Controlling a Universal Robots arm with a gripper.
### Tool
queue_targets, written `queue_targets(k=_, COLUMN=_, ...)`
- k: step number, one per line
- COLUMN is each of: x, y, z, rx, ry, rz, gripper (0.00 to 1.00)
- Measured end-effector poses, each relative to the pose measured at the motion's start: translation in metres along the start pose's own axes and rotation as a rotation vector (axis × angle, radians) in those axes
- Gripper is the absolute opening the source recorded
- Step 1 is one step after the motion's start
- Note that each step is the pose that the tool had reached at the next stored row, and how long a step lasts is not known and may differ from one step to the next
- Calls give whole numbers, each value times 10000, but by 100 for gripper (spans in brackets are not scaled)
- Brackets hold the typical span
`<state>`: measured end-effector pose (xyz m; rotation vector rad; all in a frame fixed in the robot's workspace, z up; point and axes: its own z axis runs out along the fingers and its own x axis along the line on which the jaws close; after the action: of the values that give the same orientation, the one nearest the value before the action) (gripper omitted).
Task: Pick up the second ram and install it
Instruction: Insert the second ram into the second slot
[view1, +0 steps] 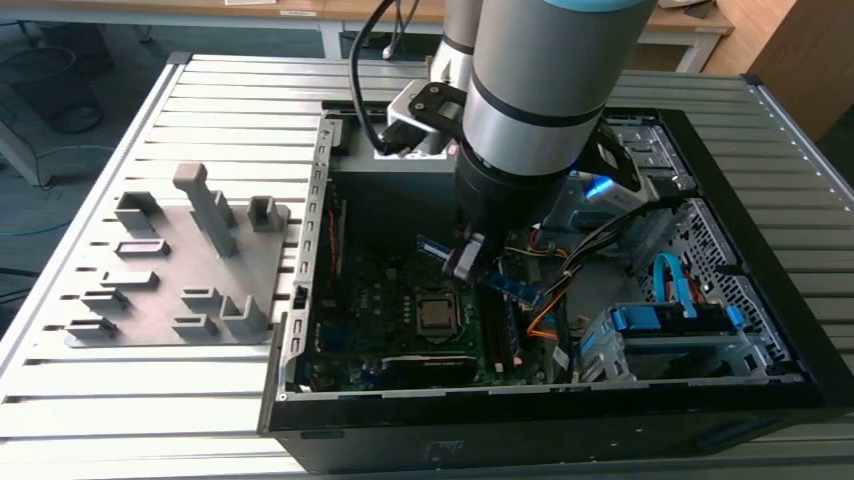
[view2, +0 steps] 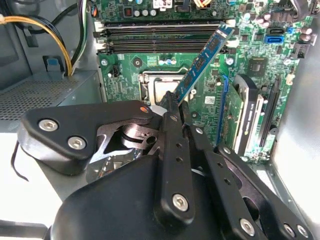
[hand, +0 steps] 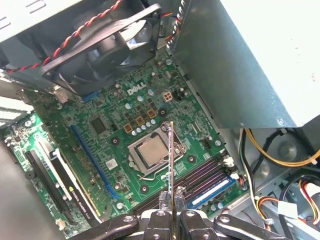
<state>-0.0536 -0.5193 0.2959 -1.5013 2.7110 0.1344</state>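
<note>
My gripper (view1: 467, 262) hangs inside the open computer case, shut on the second ram (view1: 514, 287), a long narrow board with black chips. In the second wrist view the ram (view2: 202, 62) slants out from the gripper (view2: 175, 103) above the green motherboard (view2: 125, 75), its far end over the black memory slots (view2: 160, 37). The first wrist view has the ram (hand: 171, 155) edge-on, clamped at the gripper (hand: 171, 197) and held over the processor socket (hand: 150, 150). The ram is off the board and in no slot. The slots (hand: 197, 177) lie close beside the gripper.
A grey fixture plate (view1: 187, 265) with upright blocks lies at the exterior view's left of the case (view1: 300, 300). Inside are a fan (hand: 100, 45), the grey power supply box (hand: 250, 60), loose coloured cables (view1: 554, 290), a blue drive cage (view1: 667, 330) and an expansion card (view2: 245, 115).
</note>
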Motion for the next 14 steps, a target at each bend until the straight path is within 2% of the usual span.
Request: queue_targets(k=14, x=0, y=0, z=0, rx=72, ry=-30, rz=806, gripper=14)
